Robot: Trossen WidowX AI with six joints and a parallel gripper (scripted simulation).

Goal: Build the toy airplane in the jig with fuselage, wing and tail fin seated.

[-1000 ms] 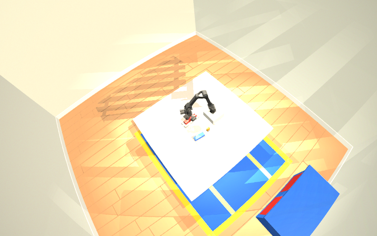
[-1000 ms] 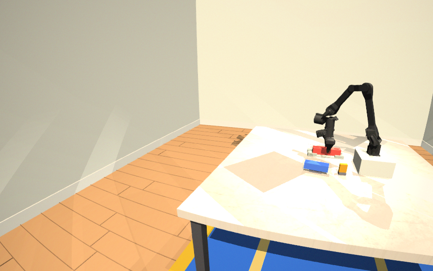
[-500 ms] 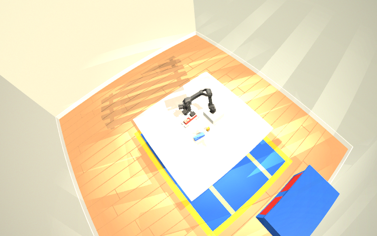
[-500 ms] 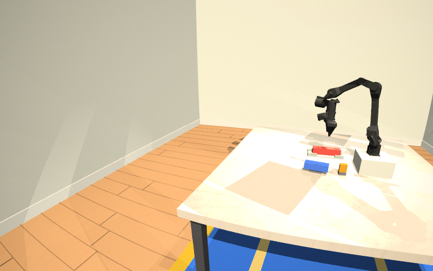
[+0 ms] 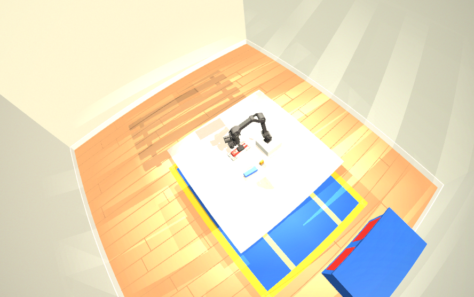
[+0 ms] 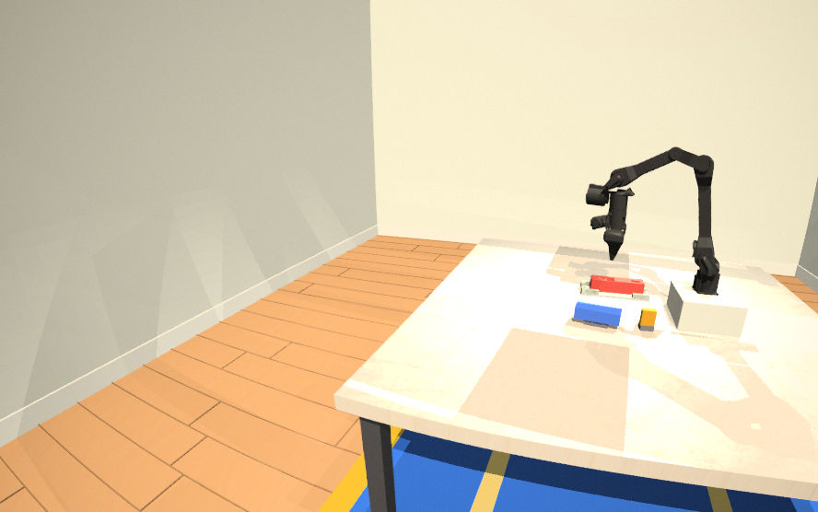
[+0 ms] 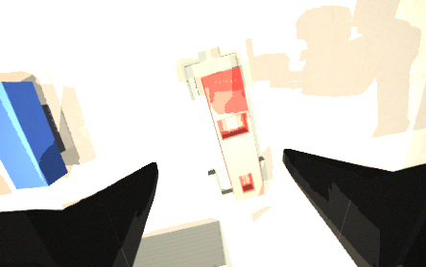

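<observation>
The red fuselage (image 5: 234, 153) (image 6: 617, 285) (image 7: 225, 86) lies lengthwise in the pale jig (image 6: 588, 293) (image 7: 211, 67) and looks level. Its large socket and small tail socket face up, both empty. My gripper (image 5: 240, 148) (image 6: 613, 259) (image 7: 221, 158) is open and empty, above the fuselage and clear of it, with one finger to each side in the wrist view. The blue wing (image 5: 250, 172) (image 6: 597, 314) (image 7: 24, 134) lies beside the jig, its dark tab partly showing in the wrist view. The orange tail fin (image 5: 261, 162) (image 6: 648, 317) stands near the wing's end, with a dark part below.
The arm's white base block (image 5: 268, 150) (image 6: 712, 316) stands beyond the tail fin, near one end of the jig. All parts are on the white table (image 6: 434, 374). Shadows of the arm fall beside the jig, and bright glare washes out some edges in the wrist view.
</observation>
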